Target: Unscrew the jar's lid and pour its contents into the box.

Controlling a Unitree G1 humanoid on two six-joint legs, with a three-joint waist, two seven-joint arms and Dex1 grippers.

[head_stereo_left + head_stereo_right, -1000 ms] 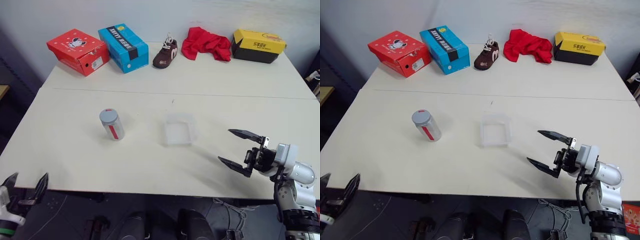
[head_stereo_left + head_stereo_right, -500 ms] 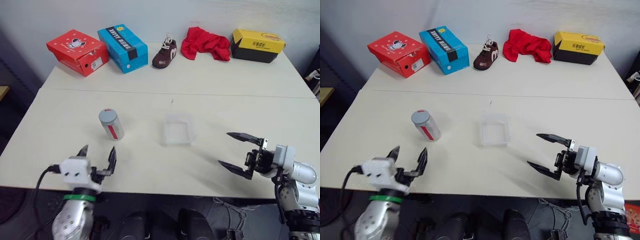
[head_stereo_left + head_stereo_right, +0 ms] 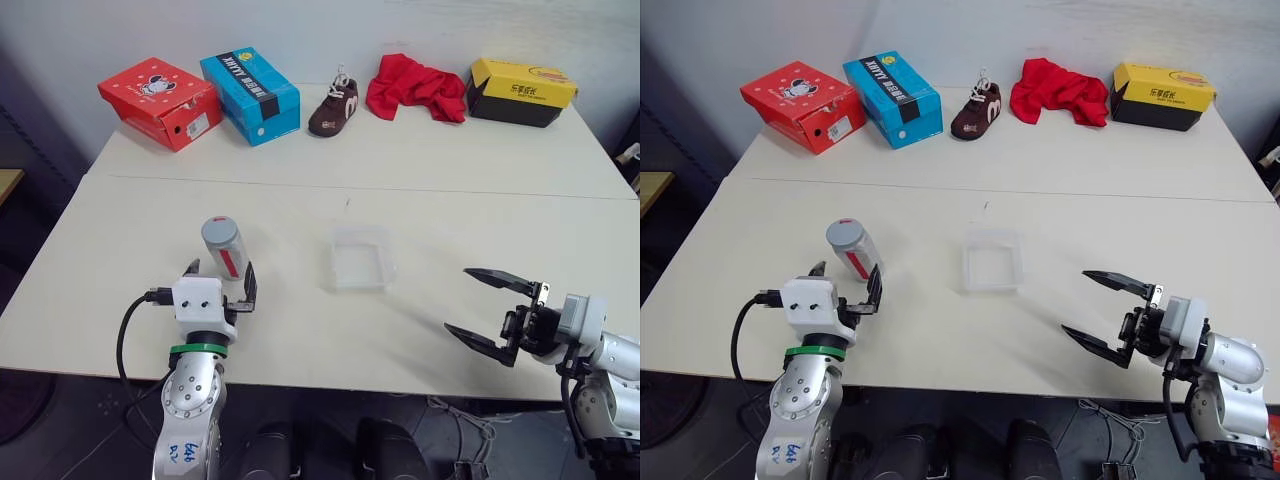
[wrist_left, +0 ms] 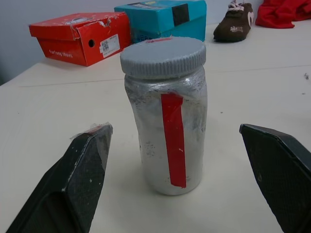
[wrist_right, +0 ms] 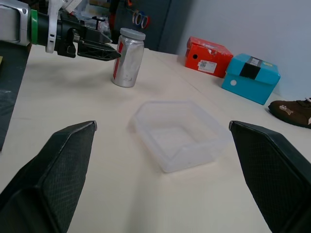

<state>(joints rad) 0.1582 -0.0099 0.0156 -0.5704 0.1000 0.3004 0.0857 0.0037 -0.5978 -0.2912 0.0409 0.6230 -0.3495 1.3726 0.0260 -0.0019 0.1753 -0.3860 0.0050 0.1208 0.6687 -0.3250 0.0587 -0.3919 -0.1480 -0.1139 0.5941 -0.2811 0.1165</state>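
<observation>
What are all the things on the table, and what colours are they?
jar: one, clear with a red stripe, upright on the near left of the table.
lid: one, grey, screwed on the jar.
box: one, clear, middle of the table, right of the jar.
red shoebox: one, far left corner.
blue shoebox: one, beside the red one.
shoe: one, brown, far middle.
cloth: one, red, crumpled, right of the shoe.
yellow shoebox: one, yellow and black, far right.
table: one, cream.
left gripper: black jaws open, just in front of the jar, not touching.
right gripper: black jaws open, near right, holding nothing.
</observation>
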